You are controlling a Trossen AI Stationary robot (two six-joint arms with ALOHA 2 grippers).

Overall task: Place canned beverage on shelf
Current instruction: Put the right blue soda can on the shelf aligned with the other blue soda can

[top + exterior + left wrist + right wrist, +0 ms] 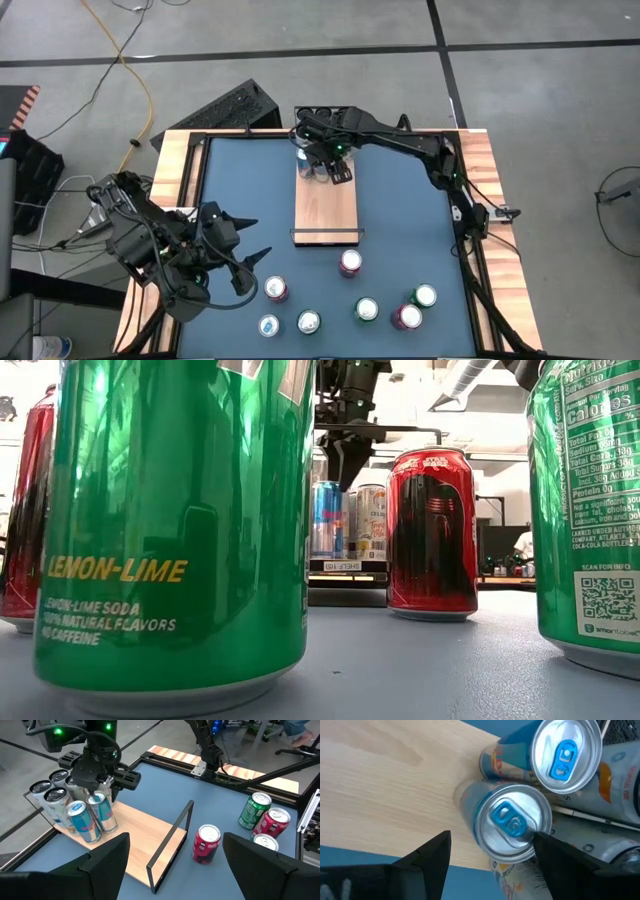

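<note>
The shelf (326, 205) is a pale wood plank in the middle of the blue table, with a black wire rail (172, 840) at its near end. Several cans (55, 795) stand in a cluster on its far end. My right gripper (492, 837) comes down over that cluster, open, its fingers on either side of the top of a slim blue-and-silver can (512, 822), which stands on the plank beside another blue can (565, 755). My left gripper (255, 240) waits open above the table's near left part, with nothing between its fingers. My right gripper reaches the slim can from above, pointing steeply down. One finger (555, 852) lies against the edge of the can's top rim (534, 834). The other finger (432, 852) stands apart from the can. The can stands upright with its base on the shelf.
Several loose cans stand on the near half of the table: a red one (350, 263) just in front of the shelf's rail, green ones (366, 309) and others toward the near edge. Pale wooden strips (180, 160) edge the table. The shelf's near half is bare wood.
</note>
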